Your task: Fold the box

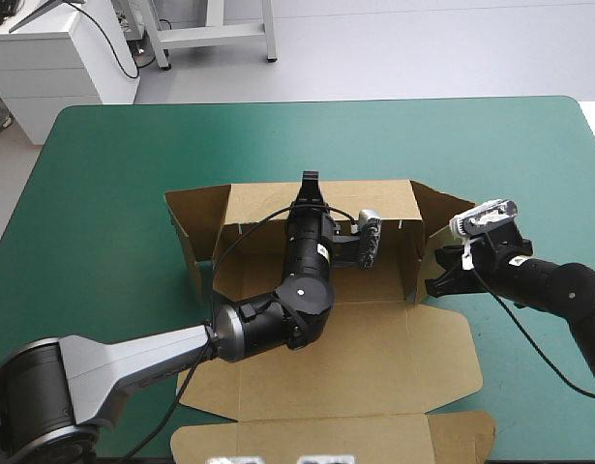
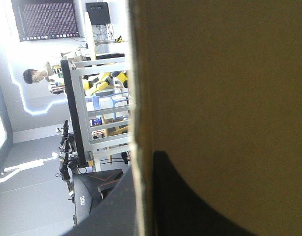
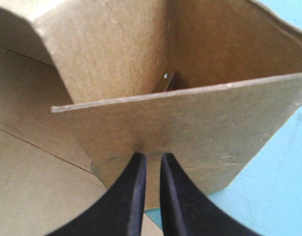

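While overhead hides the grip, right gripper [image 3: 151,156] is at box [image 3: 190,128] wall (all but shut), left gripper [image 1: 310,184] pinches box wall.

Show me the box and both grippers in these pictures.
box [image 1: 374,358]: high view, on its flat near panel.
left gripper [image 1: 309,182]: high view, fingertips at the box's far wall.
right gripper [image 3: 152,158]: right wrist view, between its fingertips.
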